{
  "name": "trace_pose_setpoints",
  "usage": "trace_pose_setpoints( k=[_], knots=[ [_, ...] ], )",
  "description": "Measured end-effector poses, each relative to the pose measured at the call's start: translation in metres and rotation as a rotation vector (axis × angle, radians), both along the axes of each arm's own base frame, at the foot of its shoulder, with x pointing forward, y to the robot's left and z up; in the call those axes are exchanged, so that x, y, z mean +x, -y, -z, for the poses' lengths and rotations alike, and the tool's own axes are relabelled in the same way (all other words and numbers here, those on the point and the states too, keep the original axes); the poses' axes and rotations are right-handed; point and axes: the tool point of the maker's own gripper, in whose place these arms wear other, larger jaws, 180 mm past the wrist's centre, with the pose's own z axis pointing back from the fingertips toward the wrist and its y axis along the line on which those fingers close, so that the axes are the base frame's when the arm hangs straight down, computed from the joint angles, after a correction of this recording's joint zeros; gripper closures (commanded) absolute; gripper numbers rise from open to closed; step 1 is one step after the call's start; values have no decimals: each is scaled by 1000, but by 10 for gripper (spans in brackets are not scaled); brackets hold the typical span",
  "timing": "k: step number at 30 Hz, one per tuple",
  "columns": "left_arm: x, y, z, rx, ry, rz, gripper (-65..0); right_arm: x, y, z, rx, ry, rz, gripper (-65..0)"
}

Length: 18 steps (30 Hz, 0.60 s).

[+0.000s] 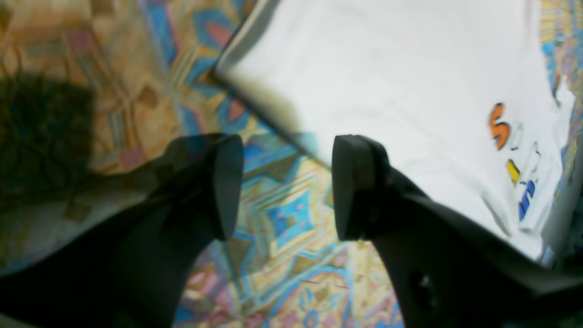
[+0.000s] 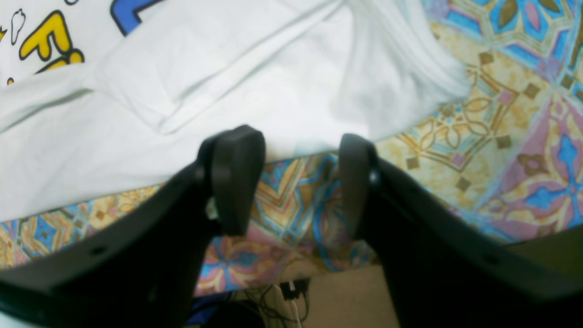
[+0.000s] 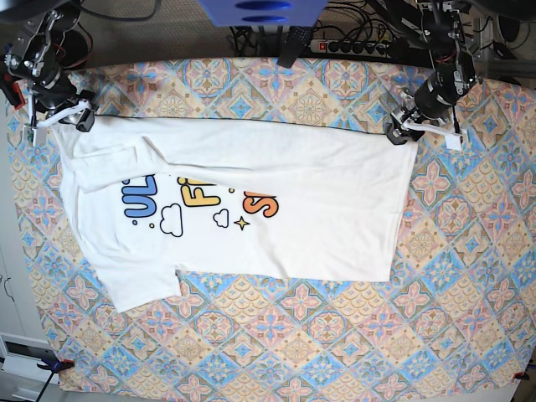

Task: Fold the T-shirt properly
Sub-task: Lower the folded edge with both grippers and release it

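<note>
Both arms low at T-shirt point(image 3: 251, 209) far edge, jaws apart.

A patterned blue-orange tablecloth point(image 3: 335, 335) lies below a power strip point(image 3: 352, 48).

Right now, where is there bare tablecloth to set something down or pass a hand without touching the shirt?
The tablecloth is bare in a wide band between the shirt and the near edge, and in a strip on the hem side. It is tight along the far edge, where the open left gripper and open right gripper sit at the shirt's corners.
</note>
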Motion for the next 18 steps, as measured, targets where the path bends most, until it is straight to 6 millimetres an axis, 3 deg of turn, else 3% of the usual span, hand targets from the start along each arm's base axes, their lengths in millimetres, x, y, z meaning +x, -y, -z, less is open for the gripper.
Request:
trace_pose_setpoints(
  k=[8, 10, 14, 18],
  knots=[
    [37, 0, 11, -58, 33, -47, -305, 0, 0, 1, 4, -2, 3, -291],
    [41, 2, 11, -62, 44, -55, -247, 0, 0, 2, 4, -3, 4, -291],
    [41, 5, 13, -67, 32, -52, -10, -8, 3, 15, 25, -32, 28, -294],
    [40, 6, 14, -69, 27, -52, 0, -27, 10, 33, 57, -90, 81, -295]
  ],
)
